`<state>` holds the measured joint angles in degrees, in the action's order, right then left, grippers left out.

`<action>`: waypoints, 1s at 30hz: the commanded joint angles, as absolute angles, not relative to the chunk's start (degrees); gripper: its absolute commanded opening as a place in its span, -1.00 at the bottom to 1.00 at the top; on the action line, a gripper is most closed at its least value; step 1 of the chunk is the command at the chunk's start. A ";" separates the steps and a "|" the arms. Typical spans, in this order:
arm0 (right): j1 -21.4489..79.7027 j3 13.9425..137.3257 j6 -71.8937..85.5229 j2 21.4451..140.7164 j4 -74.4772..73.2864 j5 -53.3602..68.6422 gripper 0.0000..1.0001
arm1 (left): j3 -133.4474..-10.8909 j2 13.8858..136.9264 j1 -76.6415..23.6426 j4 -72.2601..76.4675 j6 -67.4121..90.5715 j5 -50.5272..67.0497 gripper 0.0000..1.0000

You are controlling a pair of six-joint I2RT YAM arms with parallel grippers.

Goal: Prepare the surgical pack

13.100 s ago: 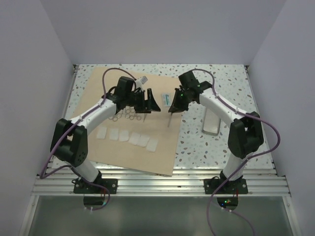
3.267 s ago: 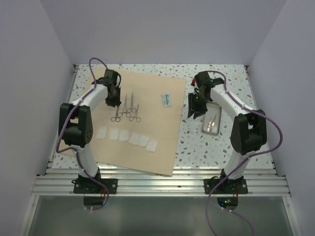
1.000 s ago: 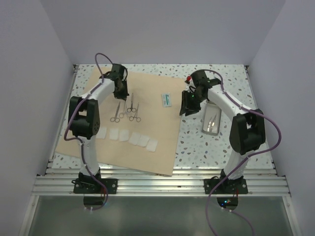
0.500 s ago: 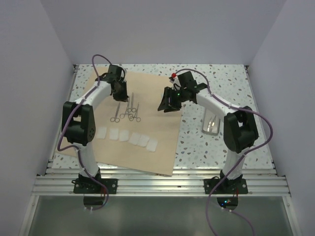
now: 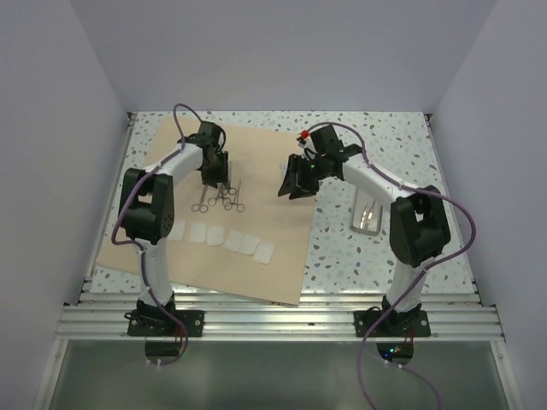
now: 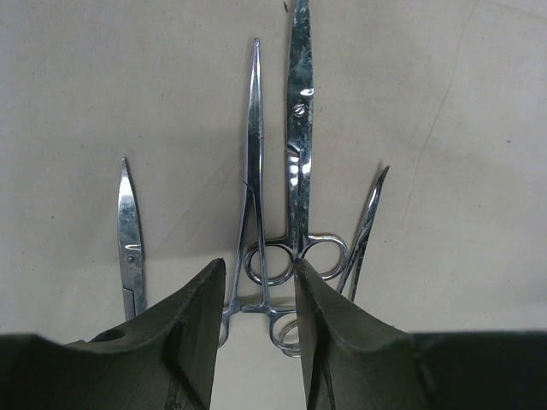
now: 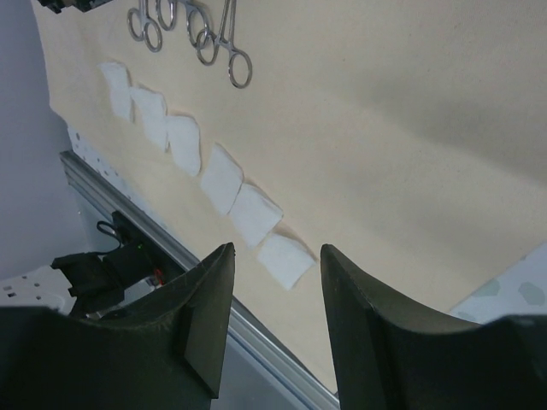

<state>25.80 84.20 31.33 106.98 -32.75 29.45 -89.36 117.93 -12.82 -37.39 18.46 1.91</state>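
Instruments first: the bright steel forceps and scissors (image 6: 295, 154) lie side by side on the far-left part of the large tan-beige square wrap sheet (image 5: 282, 256). Their long axes run far to near, with the ring handles toward the sheet's near edge. The left gripper (image 6: 256, 273) hangs directly over the handle end with its fingers (image 6: 192, 333) moderately apart. One forceps' rings show in the gap, and nothing is held. Contact with the steel cannot be confirmed. This arm is judged much the nearer for any pick of an instrument. The right gripper (image 5: 292, 184) is over the sheet's far-right part, parted and empty. A row of white gauze squares (image 7: 229, 175) lies toward the sheet's near-left. The small rectangular steel tray (image 5: 369, 213) stands off the sheet, beyond its right edge, on the speckled white tabletop (image 5: 342, 248).
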 commanded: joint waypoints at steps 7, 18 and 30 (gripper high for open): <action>25.58 82.44 30.23 102.48 -33.75 28.65 -0.02 | -84.20 113.99 -13.01 -36.47 17.76 0.18 -0.10; 25.66 83.32 30.41 103.71 -33.49 29.36 -0.03 | -84.73 115.75 -13.01 -37.09 17.40 0.18 -0.18; 25.58 83.76 30.41 104.41 -33.22 29.09 -0.04 | -82.53 117.16 -13.27 -36.30 16.00 0.18 -0.42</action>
<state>25.80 82.85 30.85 105.36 -33.41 29.30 -83.79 116.60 -12.91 -37.01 17.56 0.32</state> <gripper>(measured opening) 0.483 0.313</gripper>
